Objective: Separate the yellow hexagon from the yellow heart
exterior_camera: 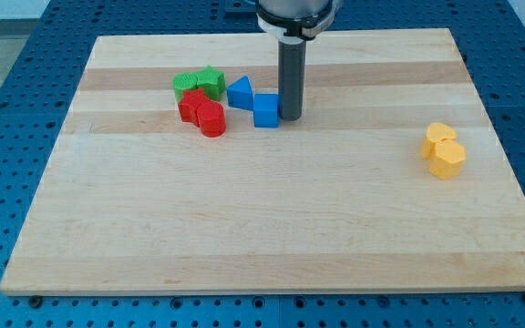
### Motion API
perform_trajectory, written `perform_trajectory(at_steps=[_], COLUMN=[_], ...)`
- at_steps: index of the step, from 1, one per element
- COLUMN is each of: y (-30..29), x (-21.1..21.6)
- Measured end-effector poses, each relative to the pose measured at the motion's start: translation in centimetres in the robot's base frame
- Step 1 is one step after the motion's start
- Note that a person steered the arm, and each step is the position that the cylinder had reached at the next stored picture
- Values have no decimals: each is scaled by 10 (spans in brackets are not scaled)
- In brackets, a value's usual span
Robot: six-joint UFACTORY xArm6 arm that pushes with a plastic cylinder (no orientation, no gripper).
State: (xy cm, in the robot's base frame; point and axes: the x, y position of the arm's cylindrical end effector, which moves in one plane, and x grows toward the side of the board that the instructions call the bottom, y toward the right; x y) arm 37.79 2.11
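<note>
- Yellow hexagon (447,158) lies at the view's right on the tabletop (272,228), roughly at mid-height of the board, near its right edge.
- Yellow heart (438,136) sits just above it toward the view's top; the two yellow blocks touch, the hexagon partly overlapping the heart's lower side as seen from here.
- Both yellow blocks stand alone, well apart from every other block.
- Tool: a straight dark rod coming down from the arm's head at the view's top centre. No jaws to it, so nothing to be apart or together; it clamps nothing.
- My tip (291,117) rests on the tabletop just at the right side of a blue cube (265,110), touching it or very nearly so; the picture does not settle which.
- My tip is far from the yellow pair, which lie well off toward the view's right.
- Cluster at the view's upper left: a blue triangular block (239,93) just left of the cube and touching it.
- Further left, two green blocks (200,84) side by side, one star-like, the other's shape unclear.
- Below the greens, two red blocks (202,113) touching: a red cylinder in front, the other's shape hard to read.
- Tabletop is pale wood, set on a blue perforated base (25,91).
</note>
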Motion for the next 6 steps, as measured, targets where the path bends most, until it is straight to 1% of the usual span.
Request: perform_trajectory(at_steps=[4,5,6], y=[-11,1,29], x=[-1,6,37])
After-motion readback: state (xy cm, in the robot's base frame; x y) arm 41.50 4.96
